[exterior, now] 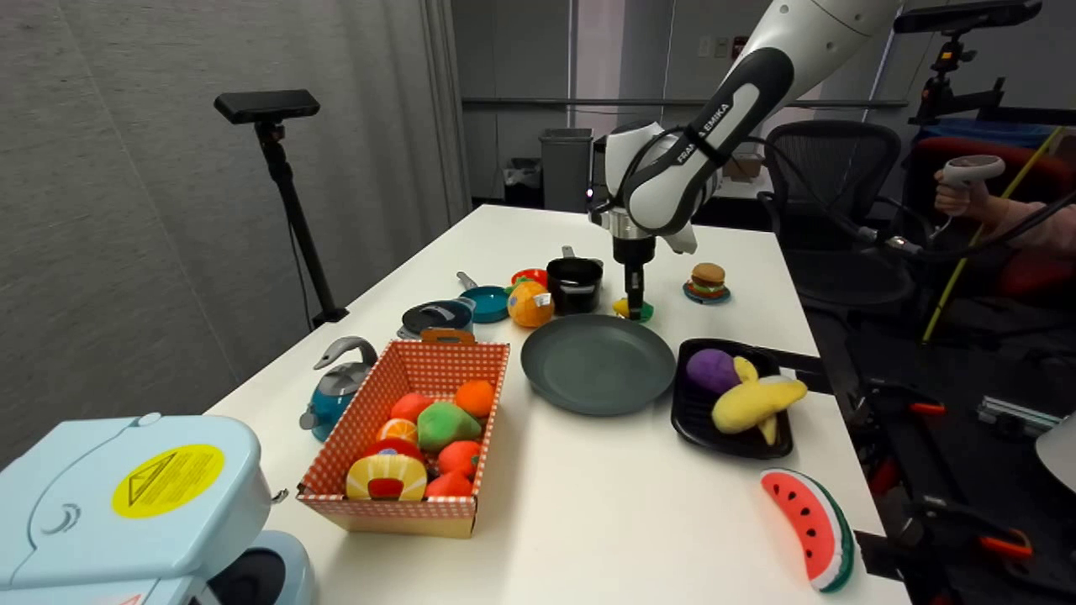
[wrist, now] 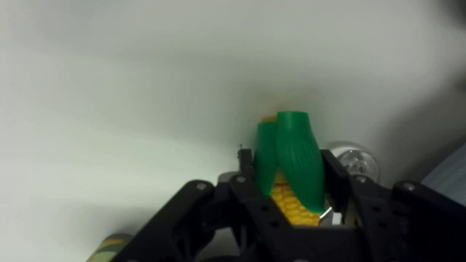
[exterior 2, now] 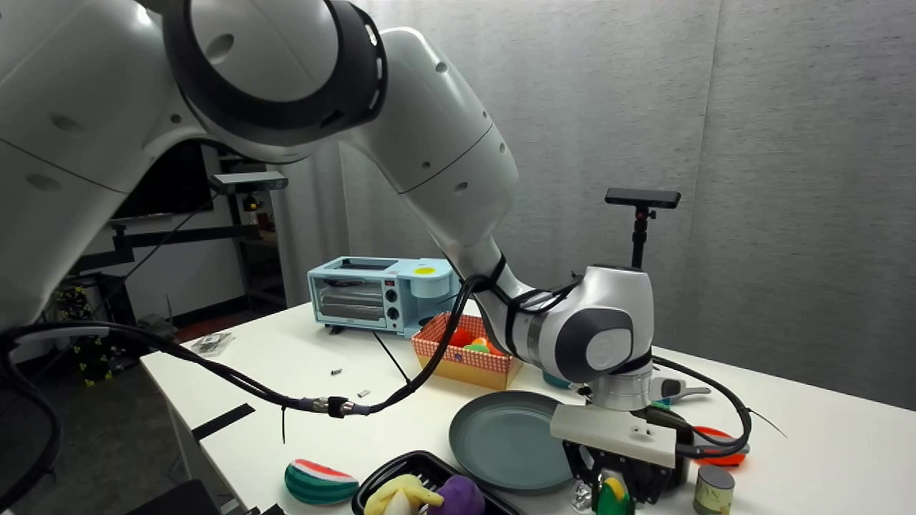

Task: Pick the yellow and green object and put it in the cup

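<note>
Open white tabletop (wrist: 109,127) spreads beside the gripper (wrist: 287,162), closed on the yellow-and-green corn (wrist: 296,156) near the rim of the dark plate (exterior: 598,365) and the black cup (exterior: 575,290) — the corn (exterior 2: 613,498) cut off below in an exterior view, its tabletop contact unclear.

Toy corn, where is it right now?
In the wrist view, the toy corn is right of centre, between the fingers; in an exterior view, it's just beyond the dark gray plate, left of the toy hamburger.
</note>
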